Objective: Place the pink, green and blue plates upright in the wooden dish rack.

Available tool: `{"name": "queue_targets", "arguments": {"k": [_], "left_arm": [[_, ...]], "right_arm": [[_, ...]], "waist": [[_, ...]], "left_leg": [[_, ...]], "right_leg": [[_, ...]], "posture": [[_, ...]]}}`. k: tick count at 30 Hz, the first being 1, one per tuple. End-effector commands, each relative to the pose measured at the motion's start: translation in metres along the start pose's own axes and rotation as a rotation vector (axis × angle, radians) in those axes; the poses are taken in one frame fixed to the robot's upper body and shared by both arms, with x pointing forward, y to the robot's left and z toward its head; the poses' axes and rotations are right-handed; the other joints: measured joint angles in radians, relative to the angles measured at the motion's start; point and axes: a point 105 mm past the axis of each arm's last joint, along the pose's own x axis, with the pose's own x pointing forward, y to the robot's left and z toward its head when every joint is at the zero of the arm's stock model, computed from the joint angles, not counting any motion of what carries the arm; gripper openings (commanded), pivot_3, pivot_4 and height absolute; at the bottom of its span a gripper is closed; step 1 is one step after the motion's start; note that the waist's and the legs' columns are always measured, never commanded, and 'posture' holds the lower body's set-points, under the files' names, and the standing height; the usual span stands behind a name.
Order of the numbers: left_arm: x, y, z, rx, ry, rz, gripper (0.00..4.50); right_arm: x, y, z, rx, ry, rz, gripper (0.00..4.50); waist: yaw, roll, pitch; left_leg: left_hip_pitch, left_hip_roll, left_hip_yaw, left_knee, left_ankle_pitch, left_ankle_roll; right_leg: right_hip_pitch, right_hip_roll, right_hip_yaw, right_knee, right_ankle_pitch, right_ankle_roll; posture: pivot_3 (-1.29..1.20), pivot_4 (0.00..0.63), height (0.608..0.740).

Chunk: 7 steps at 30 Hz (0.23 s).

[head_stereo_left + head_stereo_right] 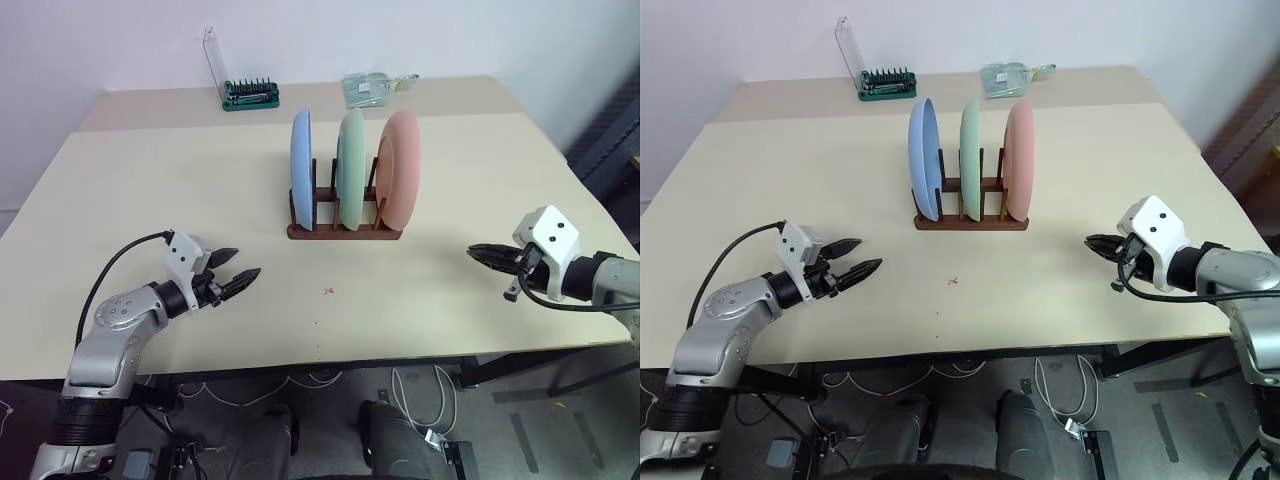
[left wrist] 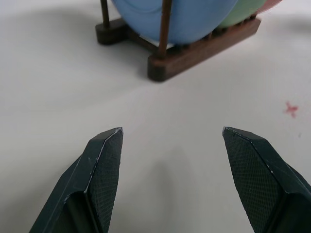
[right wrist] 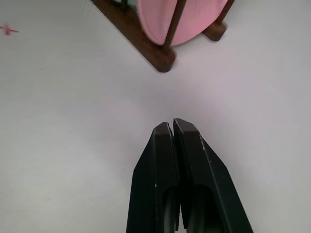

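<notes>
1. The wooden dish rack (image 1: 343,222) sits mid-counter (image 1: 150,200), holding the blue plate (image 1: 302,165), green plate (image 1: 350,168) and pink plate (image 1: 400,167) upright, side by side.
2. At the rack's 8 o'clock, well apart, the left pincer (image 1: 238,274) has its fingers spread, empty.
3. At 4 o'clock, the right pincer (image 1: 474,253) has its fingers pressed together, empty.

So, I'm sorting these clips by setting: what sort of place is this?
Probably a lab or workshop, not a kitchen: a plain table against a bare wall, a screwdriver bit set at its far edge, and cables on the floor underneath.
</notes>
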Motion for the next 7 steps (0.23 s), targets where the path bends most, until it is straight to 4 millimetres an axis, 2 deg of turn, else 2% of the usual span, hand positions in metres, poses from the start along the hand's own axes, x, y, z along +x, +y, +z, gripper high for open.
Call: {"name": "queue_targets", "arguments": {"k": [1, 7], "left_arm": [[-0.007, 0.003, 0.009, 0.062, -0.017, 0.029, 3.36], [0.002, 0.0, 0.01, 0.06, -0.043, 0.073, 3.36]], "right_arm": [[0.008, -0.007, -0.001, 0.033, -0.092, -0.068, 0.07], [0.022, -0.014, -0.013, 0.105, -0.16, -0.137, 0.07]], "waist": [[0.001, 0.0, 0.0], [0.002, 0.001, 0.0]], "left_leg": [[0.0, 0.0, 0.0, 0.0, 0.0, 0.0], [0.0, 0.0, 0.0, 0.001, 0.0, 0.0]], "right_leg": [[0.0, 0.0, 0.0, 0.0, 0.0, 0.0], [0.0, 0.0, 0.0, 0.0, 0.001, 0.002]], "posture": [[0.0, 0.15, 0.74], [0.0, 0.15, 0.74]]}}
